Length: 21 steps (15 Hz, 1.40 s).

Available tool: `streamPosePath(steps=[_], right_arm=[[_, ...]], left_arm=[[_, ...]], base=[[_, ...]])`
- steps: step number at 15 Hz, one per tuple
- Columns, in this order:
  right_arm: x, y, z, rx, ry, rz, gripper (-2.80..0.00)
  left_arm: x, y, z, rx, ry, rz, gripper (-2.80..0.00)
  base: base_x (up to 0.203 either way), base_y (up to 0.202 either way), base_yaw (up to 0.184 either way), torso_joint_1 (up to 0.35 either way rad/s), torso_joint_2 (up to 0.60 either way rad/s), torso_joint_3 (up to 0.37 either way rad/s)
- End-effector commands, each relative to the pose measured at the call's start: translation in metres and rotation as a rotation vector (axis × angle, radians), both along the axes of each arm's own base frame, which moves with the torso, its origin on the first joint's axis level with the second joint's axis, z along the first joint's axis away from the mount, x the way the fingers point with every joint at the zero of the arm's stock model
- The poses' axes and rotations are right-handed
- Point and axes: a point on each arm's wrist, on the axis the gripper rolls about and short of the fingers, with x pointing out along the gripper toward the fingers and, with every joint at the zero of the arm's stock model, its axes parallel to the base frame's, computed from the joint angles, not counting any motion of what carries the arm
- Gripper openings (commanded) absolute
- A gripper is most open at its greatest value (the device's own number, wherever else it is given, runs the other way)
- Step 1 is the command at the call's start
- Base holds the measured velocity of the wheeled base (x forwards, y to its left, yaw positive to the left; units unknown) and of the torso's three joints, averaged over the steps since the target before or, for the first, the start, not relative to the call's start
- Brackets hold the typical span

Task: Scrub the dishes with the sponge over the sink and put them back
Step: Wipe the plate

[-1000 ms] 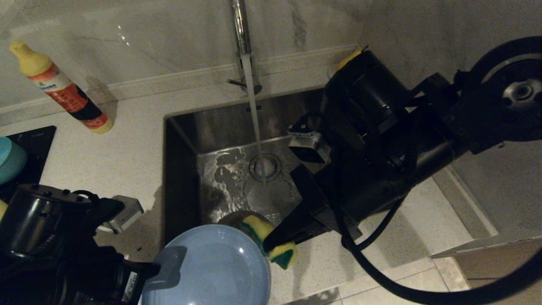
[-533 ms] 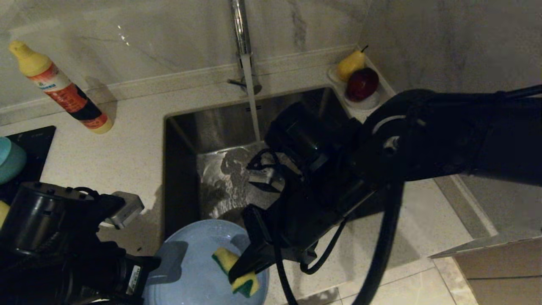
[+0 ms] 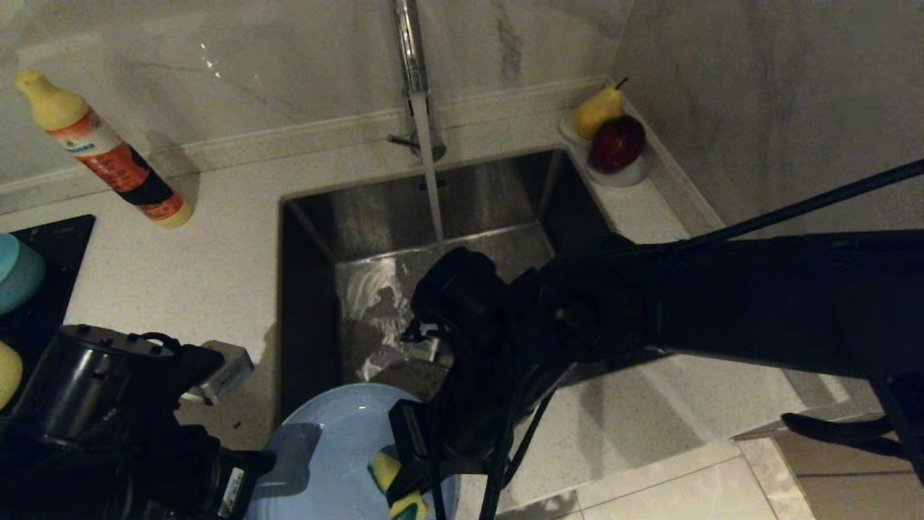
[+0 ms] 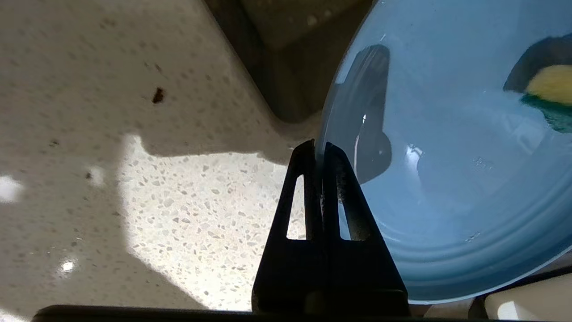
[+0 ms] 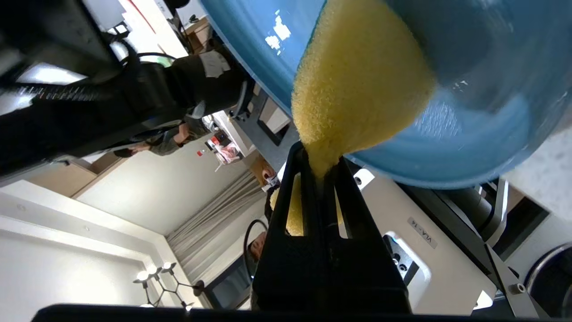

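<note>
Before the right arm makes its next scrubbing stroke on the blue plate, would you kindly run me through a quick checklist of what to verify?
1. Left gripper clamped on the plate rim: ok, jaws shut on the edge.
2. Right gripper pinching the sponge: ok.
3. Sponge pressed on the plate's inner face: ok.
4. Plate over the sink: not ok, it hangs mostly over the front edge and counter.
5. Tap running: ok, the stream falls into the basin.
6. Plate clean: cannot tell.
</note>
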Motion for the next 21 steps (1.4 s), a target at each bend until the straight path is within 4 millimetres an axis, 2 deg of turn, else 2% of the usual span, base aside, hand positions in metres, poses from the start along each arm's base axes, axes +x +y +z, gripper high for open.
streamPosePath(steps=[1, 8, 14, 16, 21], right_arm=[[0.002, 0.003, -0.006, -0.002, 0.011, -0.003, -2.8], [0.006, 0.01, -0.011, 0.023, -0.01, -0.01, -2.8], [0.027, -0.007, -0.007, -0.003, -0.071, -0.107, -2.8], [0.029, -0.006, -0.011, -0.013, -0.073, -0.111, -2.8], [0.026, 0.005, -0.006, 0.054, -0.124, -0.094, -2.8]], left_arm=[[-0.001, -0.002, -0.004, 0.008, 0.017, -0.008, -2.8], [0.004, -0.004, -0.012, 0.039, 0.049, 0.003, -2.8], [0.001, -0.004, -0.014, 0.04, 0.047, -0.003, -2.8], [-0.001, -0.003, -0.016, 0.044, 0.053, -0.004, -2.8], [-0.004, -0.003, -0.013, 0.044, 0.032, -0.022, -2.8]], base=[[0.0, 0.0, 0.0, 0.0, 0.0, 0.0], [0.0, 0.0, 0.0, 0.0, 0.0, 0.0], [0.0, 0.0, 0.0, 0.0, 0.0, 0.0], [0.0, 0.0, 0.0, 0.0, 0.0, 0.0], [0.0, 0.0, 0.0, 0.0, 0.0, 0.0]])
